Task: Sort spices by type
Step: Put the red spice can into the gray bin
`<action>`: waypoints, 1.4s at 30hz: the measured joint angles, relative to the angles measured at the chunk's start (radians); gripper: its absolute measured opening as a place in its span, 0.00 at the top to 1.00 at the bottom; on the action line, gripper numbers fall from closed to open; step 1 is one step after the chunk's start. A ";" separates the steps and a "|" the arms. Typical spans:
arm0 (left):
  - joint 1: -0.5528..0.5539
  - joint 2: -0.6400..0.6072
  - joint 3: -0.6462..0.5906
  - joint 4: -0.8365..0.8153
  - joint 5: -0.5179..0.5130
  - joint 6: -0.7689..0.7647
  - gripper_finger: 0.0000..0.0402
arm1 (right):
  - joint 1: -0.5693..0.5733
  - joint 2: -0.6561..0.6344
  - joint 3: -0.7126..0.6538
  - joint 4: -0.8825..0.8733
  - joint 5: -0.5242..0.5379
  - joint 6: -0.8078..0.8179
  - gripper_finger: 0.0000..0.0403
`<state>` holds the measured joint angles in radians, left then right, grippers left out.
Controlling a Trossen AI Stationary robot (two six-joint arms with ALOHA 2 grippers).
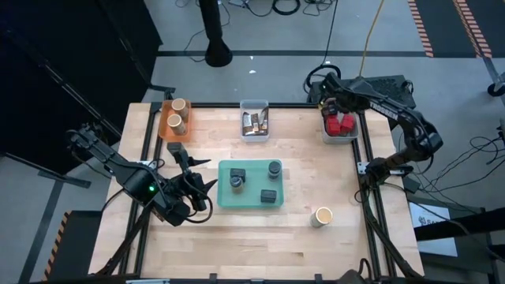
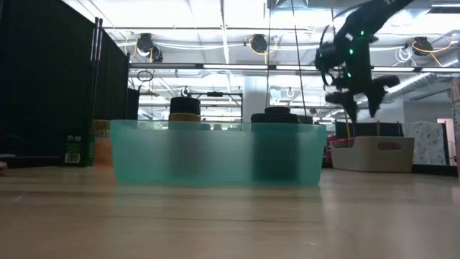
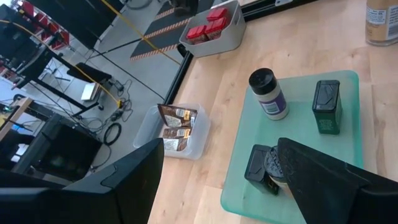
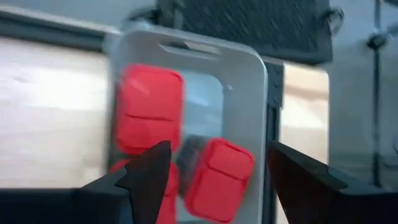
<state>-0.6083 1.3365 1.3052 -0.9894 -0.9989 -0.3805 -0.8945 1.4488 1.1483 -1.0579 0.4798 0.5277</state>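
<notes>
The right gripper [image 1: 332, 105] hangs open and empty over the white bin [image 1: 352, 136] of red cubes [image 1: 341, 124]; the last loose spice, a tan jar [image 1: 322, 216], stands upright on bare table well toward the front, nearer this arm; the left gripper [image 1: 192, 183] waits open beside the teal tray [image 1: 251, 164].

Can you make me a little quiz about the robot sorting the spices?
1. Which bin is the right gripper hovering over: A the orange bin, B the white bin of red cubes, C the teal tray?
2. True or false: the tan jar near the table's front lies inside the teal tray.
3. How many dark spice containers sit in that tray?

Key: 1 B; 2 false; 3 four.
</notes>
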 joint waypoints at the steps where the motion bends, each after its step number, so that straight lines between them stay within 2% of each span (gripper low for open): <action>1: 0.000 0.000 0.000 0.000 0.000 0.000 0.22 | 0.012 -0.011 0.012 0.003 -0.002 -0.006 0.38; 3: 0.000 0.000 0.000 0.001 0.000 -0.001 0.22 | 0.034 -0.028 0.041 -0.023 -0.009 -0.006 0.40; 5: 0.000 0.000 0.000 0.003 0.000 -0.003 0.22 | 0.049 -0.031 0.074 -0.105 -0.008 0.021 0.47; 7: 0.000 0.000 0.000 0.003 0.000 -0.005 0.22 | 0.053 -0.028 0.085 -0.178 0.003 0.043 0.59; 11: 0.000 0.000 0.000 0.003 0.000 -0.005 0.22 | 0.053 -0.015 0.054 -0.228 0.026 0.059 0.92; 12: 0.000 0.000 0.000 0.003 0.000 -0.005 0.22 | 0.053 -0.013 0.035 -0.218 0.024 0.058 0.96; 17: 0.000 0.000 0.000 0.003 0.000 -0.005 0.22 | 0.049 -0.001 -0.071 -0.165 0.024 0.084 0.99; 19: 0.000 0.000 0.000 0.003 0.000 -0.005 0.22 | 0.047 0.000 -0.103 -0.144 0.063 0.082 0.99; 24: 0.000 0.000 0.000 0.003 0.000 -0.005 0.22 | 0.058 -0.001 -0.135 -0.076 0.116 0.082 1.00; 33: 0.000 0.000 0.000 0.003 0.000 -0.005 0.22 | 0.056 -0.001 -0.216 0.082 0.125 0.055 1.00; 42: 0.000 0.000 0.000 0.003 0.000 -0.005 0.22 | 0.056 -0.001 -0.240 0.121 0.122 0.055 1.00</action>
<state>-0.6082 1.3365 1.3052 -0.9863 -0.9989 -0.3855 -0.8387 1.4479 0.9087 -0.9367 0.6023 0.5831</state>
